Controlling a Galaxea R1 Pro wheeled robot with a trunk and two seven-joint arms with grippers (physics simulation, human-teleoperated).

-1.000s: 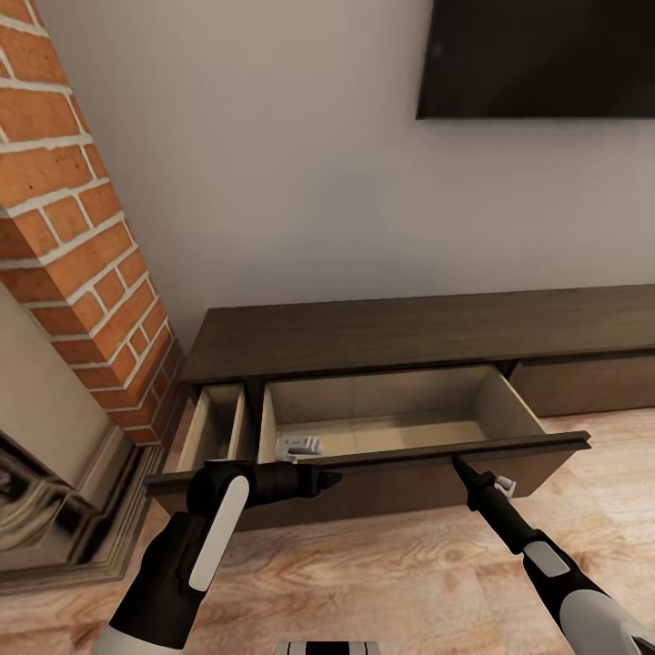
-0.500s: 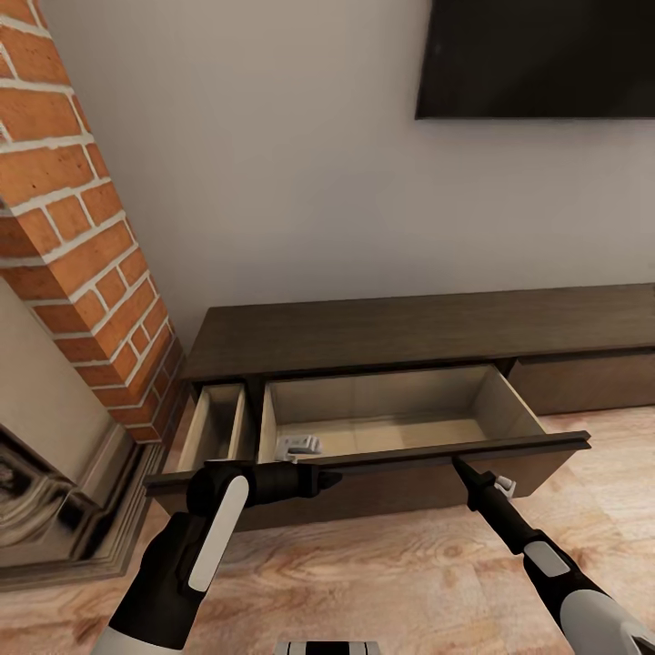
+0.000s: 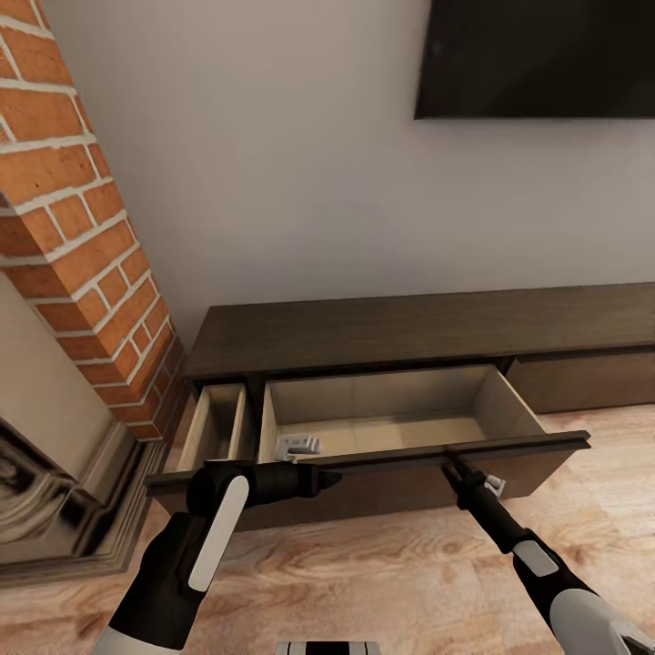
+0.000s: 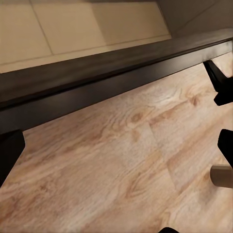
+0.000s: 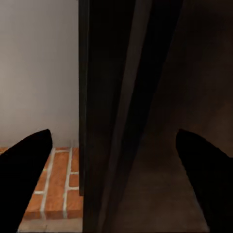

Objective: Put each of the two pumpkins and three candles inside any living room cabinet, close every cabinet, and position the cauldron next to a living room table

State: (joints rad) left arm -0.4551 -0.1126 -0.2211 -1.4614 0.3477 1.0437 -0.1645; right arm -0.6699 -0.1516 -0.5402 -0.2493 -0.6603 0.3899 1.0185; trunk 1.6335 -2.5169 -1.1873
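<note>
Pale grey wall (image 3: 300,182) carries a black screen (image 3: 537,55) at one o'clock, with red brick (image 3: 73,236) at nine; no writing is readable. Below, the long low dark brown wooden cabinet (image 3: 409,332) runs left to right, with two pale-lined drawers pulled out. At the wide drawer's front edge (image 3: 382,455), the left gripper (image 3: 323,478) is open; the right gripper (image 5: 116,184) stands parted, straddling that edge.

We face the cabinet (image 3: 409,332), which stands against the wall (image 3: 273,182) on the floor (image 3: 382,573). Its wide drawer (image 3: 400,428) is pulled out toward us, with a narrow drawer (image 3: 211,428) open at its left. A brick column (image 3: 82,246) rises left of the cabinet; a screen (image 3: 537,55) hangs above its right part.
</note>
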